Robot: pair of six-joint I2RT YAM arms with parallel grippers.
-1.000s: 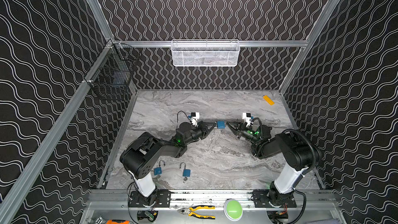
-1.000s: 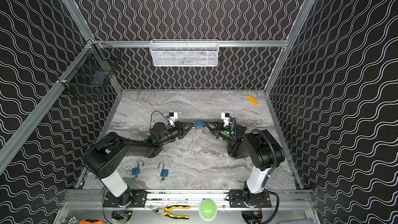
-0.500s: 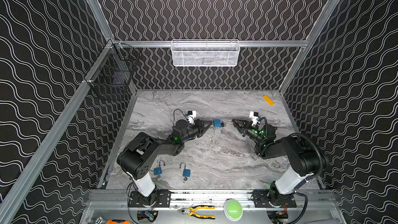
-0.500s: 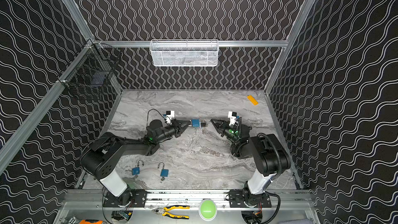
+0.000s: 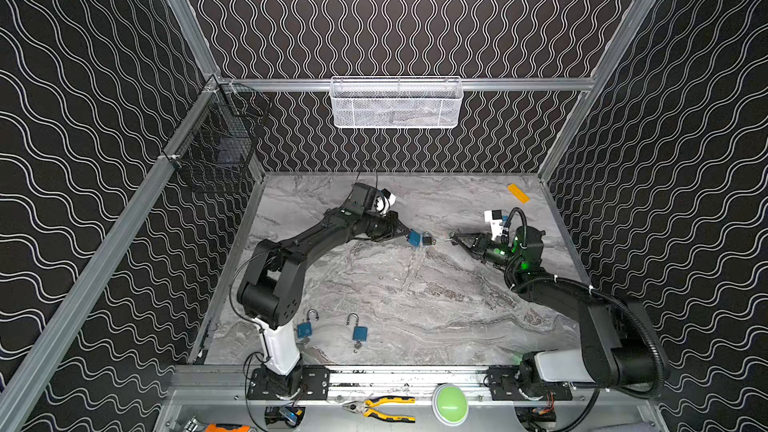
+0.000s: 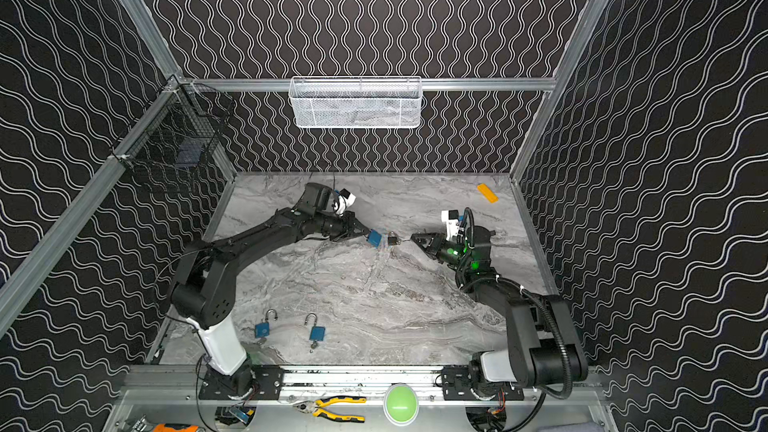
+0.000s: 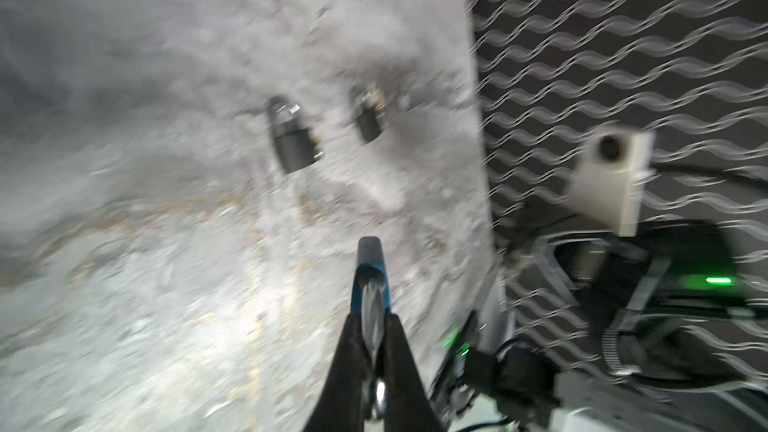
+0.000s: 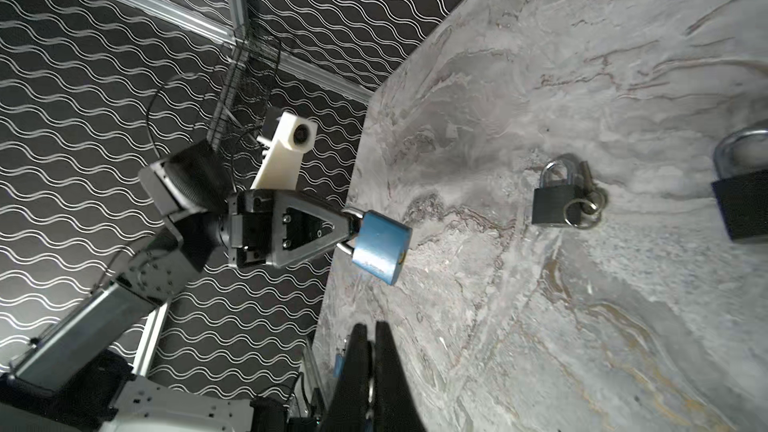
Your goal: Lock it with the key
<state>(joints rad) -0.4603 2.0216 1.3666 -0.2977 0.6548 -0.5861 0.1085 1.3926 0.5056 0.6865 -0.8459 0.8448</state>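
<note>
A blue padlock [image 5: 414, 238] hangs above the marble table [image 5: 395, 297], held by its shackle in my shut left gripper [image 5: 405, 234]. The right wrist view shows this padlock [image 8: 380, 245] with both shackle legs reaching the body at the left gripper [image 8: 349, 228]. It appears edge-on in the blurred left wrist view, the padlock [image 7: 370, 276] sticking out past the fingers [image 7: 353, 338]. My right gripper [image 5: 454, 238] sits a short gap to the right, shut on a thin key. A metal ring [image 8: 370, 388] shows between its fingers [image 8: 359, 351].
Two black padlocks lie on the table beneath the grippers, one [image 8: 555, 199] with a key ring and another [image 8: 744, 205] farther off. Two blue padlocks [image 5: 305, 328] [image 5: 358, 332] lie front left. A yellow block [image 5: 518, 193] is back right. A white basket [image 5: 397, 103] hangs on the back wall.
My right gripper has pulled back to the right, away from the blue padlock it met a second ago. The left arm has carried the padlock slightly left.
</note>
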